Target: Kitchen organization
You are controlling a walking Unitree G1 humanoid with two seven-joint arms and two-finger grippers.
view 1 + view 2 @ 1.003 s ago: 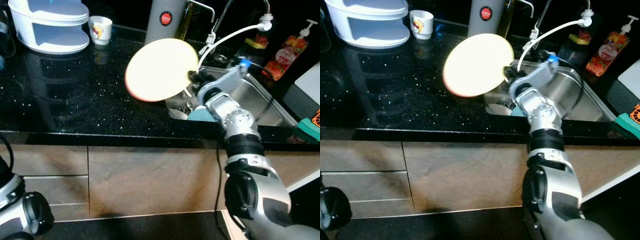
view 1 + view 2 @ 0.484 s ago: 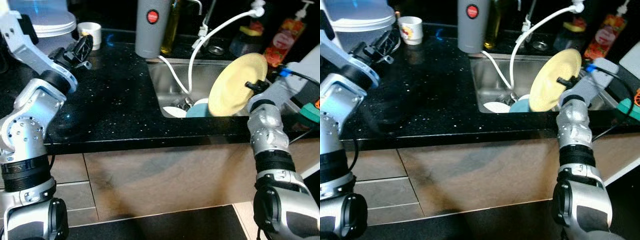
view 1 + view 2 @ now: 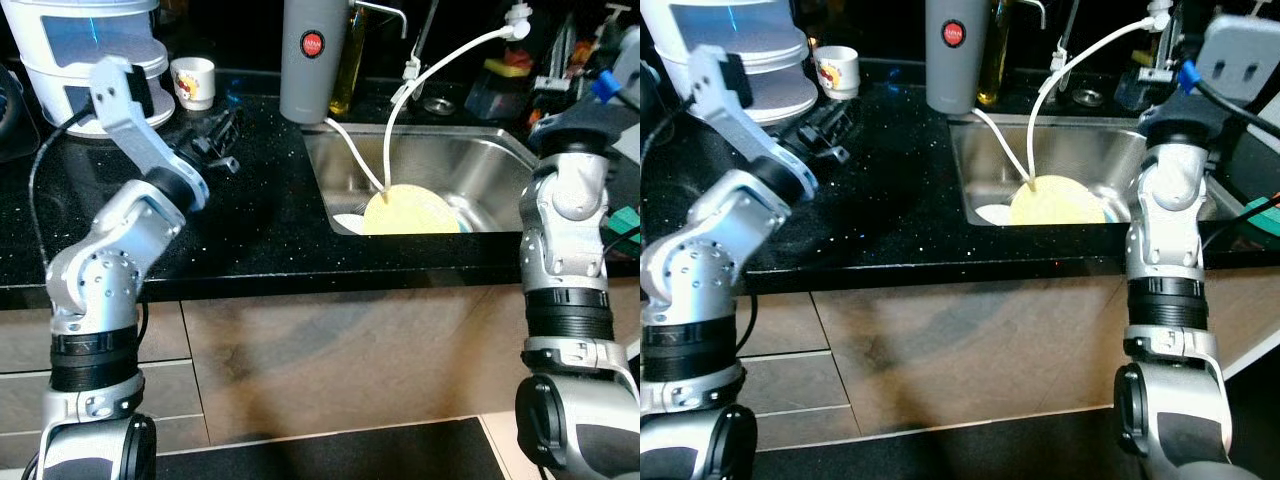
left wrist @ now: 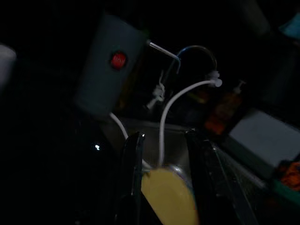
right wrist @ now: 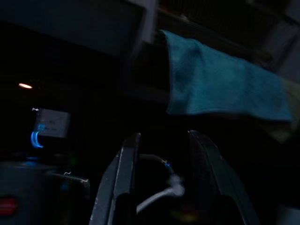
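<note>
Left gripper [image 3: 222,135] hangs over the black countertop [image 3: 250,220] near its back edge with fingers spread and empty, the yellow plate [image 3: 410,211] sits in the sink [image 3: 470,165] against its front wall, and the right gripper [image 5: 161,187], fingers parted, is raised above the sink's right end.

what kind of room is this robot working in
Most likely a home kitchen: a stainless steel sink set into a black speckled stone countertop, with a round yellow plate in the basin and a small white printed cup nearby.
</note>
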